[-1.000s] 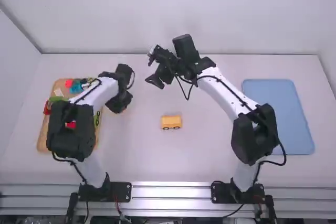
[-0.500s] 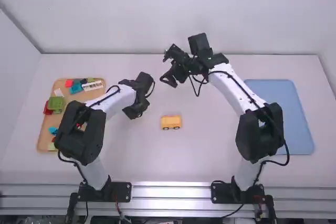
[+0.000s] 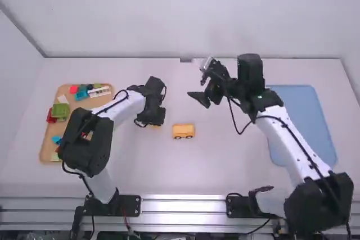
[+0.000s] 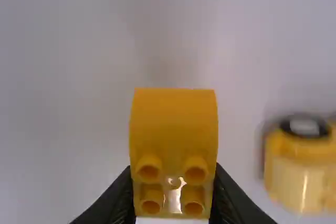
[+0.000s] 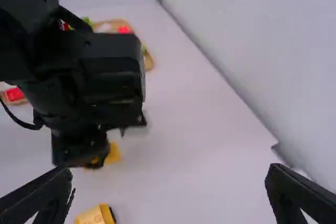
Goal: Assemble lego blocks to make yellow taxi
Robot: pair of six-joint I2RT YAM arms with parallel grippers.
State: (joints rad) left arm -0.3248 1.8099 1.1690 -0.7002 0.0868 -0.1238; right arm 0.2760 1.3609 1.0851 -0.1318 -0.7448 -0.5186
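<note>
Yellow block [image 4: 173, 124] pinched in my left gripper [image 4: 173, 198]; just right of it on the table [image 3: 225, 164] lies the car [image 3: 183, 131], lengthwise left to right. My right gripper [image 5: 169, 174], fingers wide, hangs farther off.

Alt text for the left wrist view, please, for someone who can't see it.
A yellow plastic block with a curved top and four round studs is held between the fingers of the left arm's black gripper, over a white table. Beside it sits a yellow block base with a black-rimmed wheel.
</note>
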